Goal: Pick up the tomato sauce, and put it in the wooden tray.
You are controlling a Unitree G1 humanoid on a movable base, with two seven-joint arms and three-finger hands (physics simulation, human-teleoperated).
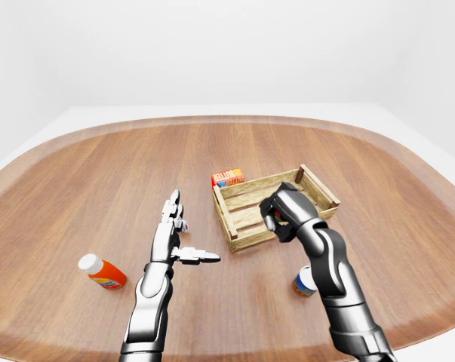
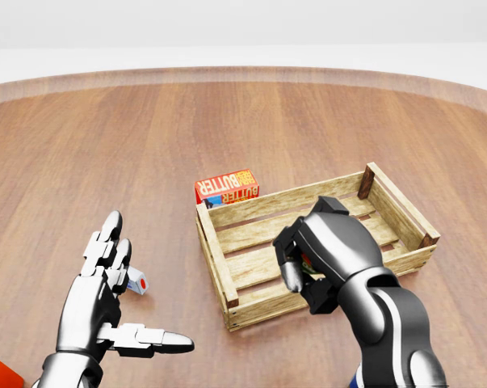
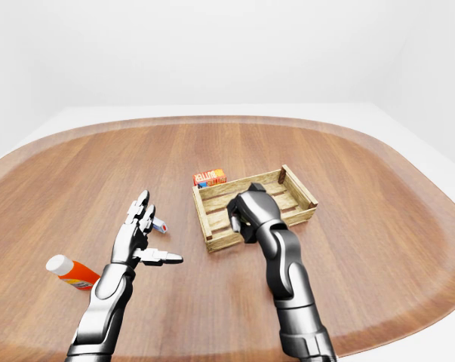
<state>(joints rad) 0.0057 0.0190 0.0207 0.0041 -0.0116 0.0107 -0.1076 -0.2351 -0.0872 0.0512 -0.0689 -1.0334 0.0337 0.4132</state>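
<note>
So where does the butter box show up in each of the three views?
Left-eye view: butter box sits just right of centre, touching the tray's upper-left corner.
Head view: butter box at centre, against the top-left corner of the wooden tray.
Right-eye view: butter box slightly left of centre, same corner.
Shared landmark: the wooden tray, immediately right and below the box.

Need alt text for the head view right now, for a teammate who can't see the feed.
The right hand, fingers curled around a small, mostly hidden item, hangs over the near side of the wooden tray on a brown table. The left hand is spread open at lower left, with a butter box just beyond the tray.
</note>
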